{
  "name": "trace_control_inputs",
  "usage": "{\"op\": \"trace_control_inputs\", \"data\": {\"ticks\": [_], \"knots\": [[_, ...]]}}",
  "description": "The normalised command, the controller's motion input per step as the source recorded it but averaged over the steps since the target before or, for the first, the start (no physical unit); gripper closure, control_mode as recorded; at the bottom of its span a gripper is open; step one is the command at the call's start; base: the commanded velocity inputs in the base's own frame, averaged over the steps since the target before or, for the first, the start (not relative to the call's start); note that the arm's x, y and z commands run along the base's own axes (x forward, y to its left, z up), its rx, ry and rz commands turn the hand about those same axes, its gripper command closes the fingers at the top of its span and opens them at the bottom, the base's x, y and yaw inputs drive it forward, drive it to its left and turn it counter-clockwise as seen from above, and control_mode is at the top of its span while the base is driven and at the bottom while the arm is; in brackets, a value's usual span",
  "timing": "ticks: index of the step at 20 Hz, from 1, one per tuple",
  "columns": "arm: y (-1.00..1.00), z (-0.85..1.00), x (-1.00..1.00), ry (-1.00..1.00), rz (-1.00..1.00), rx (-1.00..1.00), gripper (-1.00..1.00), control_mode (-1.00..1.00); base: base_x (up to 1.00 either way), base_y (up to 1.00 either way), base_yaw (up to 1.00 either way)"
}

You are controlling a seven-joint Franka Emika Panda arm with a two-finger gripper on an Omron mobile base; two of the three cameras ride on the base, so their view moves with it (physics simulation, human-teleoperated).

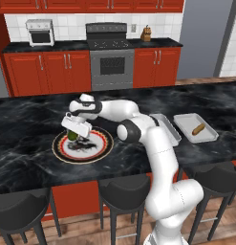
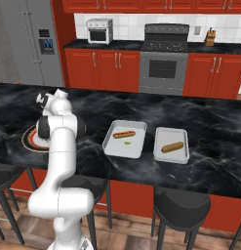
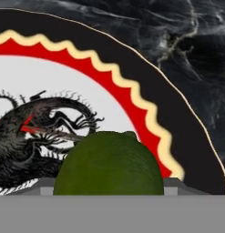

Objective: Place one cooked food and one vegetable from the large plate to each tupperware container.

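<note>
In the left base view you see the gripper (image 1: 76, 132) down over the left part of the plate (image 1: 104, 146), left of centre in the frame, with a green vegetable (image 1: 71, 135) right at its tips. You cannot tell from here whether the fingers are clamped on it or just around it. At the right of the frame one tray (image 1: 182, 119) holds a sausage (image 1: 198, 129); the nearer tray (image 1: 173, 130) is half hidden behind the arm.

In the right base view the plate (image 2: 29, 141) peeks out at the left edge behind the arm. The two trays sit centre frame: the left tray (image 2: 112, 146) holds a sausage (image 2: 124, 134) and a small green piece (image 2: 127, 143), the right tray (image 2: 171, 155) a sausage (image 2: 171, 147) alone (so I judge the vegetable is meant for that one).

In the hand view the vegetable (image 3: 108, 164) fills the lower middle, directly ahead of the hand, over the plate's red ring (image 3: 145, 119); the finger state stays unclear
</note>
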Motion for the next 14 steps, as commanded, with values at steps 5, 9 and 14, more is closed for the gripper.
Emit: {"op": "trace_control_inputs", "data": {"ticks": [5,9,14], "knots": [[-0.07,0.05,-0.44,-0.07,0.00,0.00,1.00,-1.00,0.00,0.00,0.00],[-0.49,0.31,-0.71,-0.04,-0.01,-0.01,1.00,-1.00,0.00,0.00,0.00],[-0.84,0.27,-0.80,-0.14,-0.04,0.00,1.00,-1.00,0.00,0.00,0.00]]}}
